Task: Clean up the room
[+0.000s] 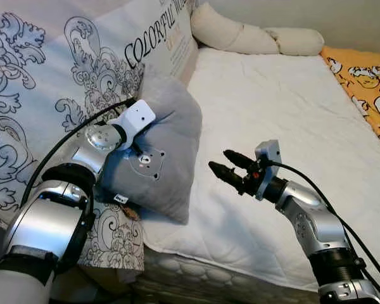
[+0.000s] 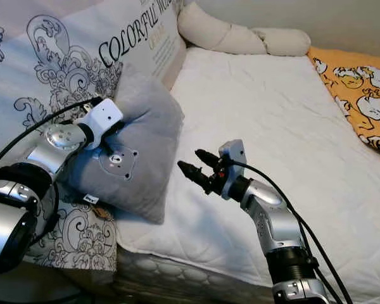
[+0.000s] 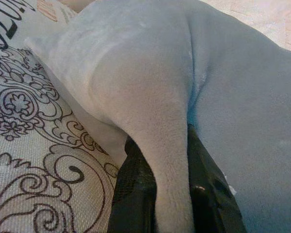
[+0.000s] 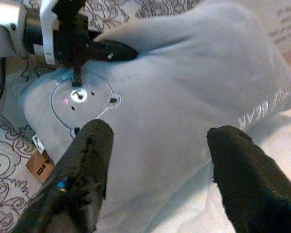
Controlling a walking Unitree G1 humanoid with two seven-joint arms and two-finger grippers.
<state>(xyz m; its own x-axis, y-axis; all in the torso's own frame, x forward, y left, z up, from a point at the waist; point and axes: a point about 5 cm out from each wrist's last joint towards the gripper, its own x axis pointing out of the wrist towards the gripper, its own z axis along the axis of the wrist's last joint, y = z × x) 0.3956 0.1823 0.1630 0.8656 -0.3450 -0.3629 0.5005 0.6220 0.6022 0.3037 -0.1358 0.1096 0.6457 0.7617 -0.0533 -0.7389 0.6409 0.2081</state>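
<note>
On the white bed (image 1: 272, 114), the left gripper (image 3: 169, 194) pinches the grey bear pillow (image 1: 168, 136); the right gripper (image 1: 231, 168) hovers nearby, fingers spread.

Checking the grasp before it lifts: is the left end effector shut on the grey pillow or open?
Shut on it. The left end effector pinches a fold of the grey pillow between its fingers.

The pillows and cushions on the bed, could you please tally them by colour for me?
Grey bear-face plush cushion, pinched by the left end effector: 1
Cream bolster pillows at the head of the bed: 2
White pillow with black COLORFUL lettering: 1
Total: 4
</note>
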